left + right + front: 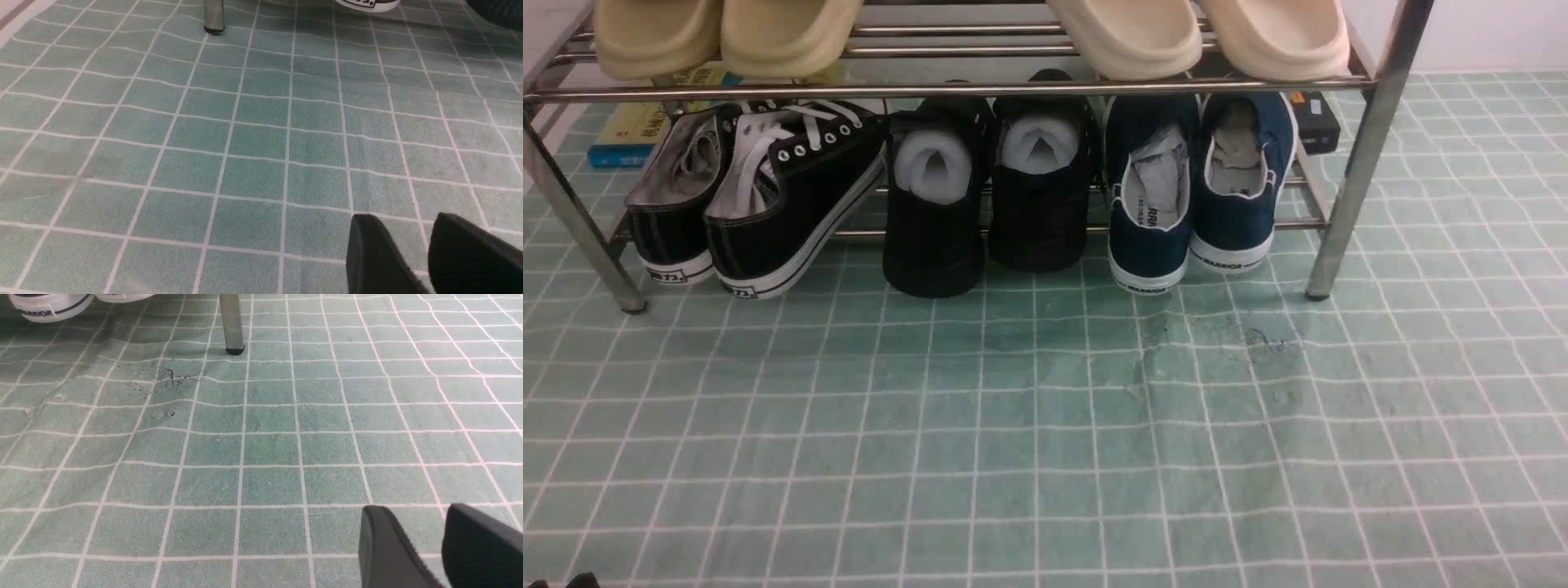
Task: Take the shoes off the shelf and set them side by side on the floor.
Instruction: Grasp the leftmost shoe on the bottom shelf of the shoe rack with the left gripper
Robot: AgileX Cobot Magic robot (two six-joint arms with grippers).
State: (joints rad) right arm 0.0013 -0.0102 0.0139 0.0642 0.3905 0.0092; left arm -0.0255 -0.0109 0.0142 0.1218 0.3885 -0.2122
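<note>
Waiting on the chrome shoe rack's (1364,163) lower tier, at its left end, the black canvas sneakers (760,196) sit untouched, so nothing's done yet. Left gripper (408,230) and right gripper (414,522) hover low over the green floor (1045,425), jaws slightly parted, holding nothing. Both shoes are left to move.

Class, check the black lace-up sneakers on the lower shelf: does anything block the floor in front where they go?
Nothing visible does. The floor ahead of the sneakers shows only wrinkles and a stain; the shelf's upper rail runs above them.
</note>
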